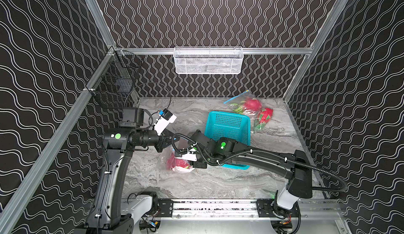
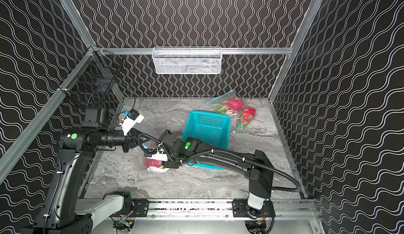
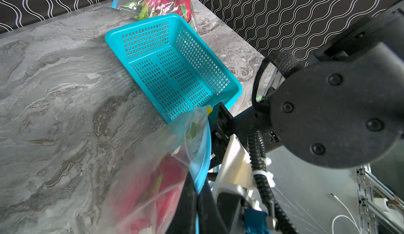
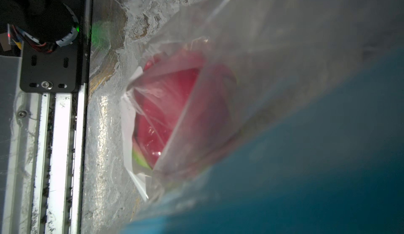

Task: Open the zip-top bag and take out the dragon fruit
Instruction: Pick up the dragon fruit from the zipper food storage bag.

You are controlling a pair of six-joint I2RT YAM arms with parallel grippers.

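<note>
Clear plastic bag (image 3: 142, 167), red dragon fruit (image 4: 166, 112) inside, sits at eight o'clock from the blue basket (image 1: 228, 121). Left claw (image 3: 197, 189) clenches its blue zip edge; right claw (image 3: 218, 119) grip unclear. Best: hold firm, part the lips gently.

The right hand (image 1: 193, 164) is mostly hidden under its own arm (image 1: 262, 159) in both top views. Up close, the bag (image 4: 251, 36) and dragon fruit (image 4: 166, 112) look blurry.

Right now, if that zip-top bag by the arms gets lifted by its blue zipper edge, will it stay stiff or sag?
Probably sags: the zip-top bag drapes wrinkled from the left gripper pinching its blue edge. Likely bottom-heavy, since the dragon fruit sits low inside, so it may swing.
</note>
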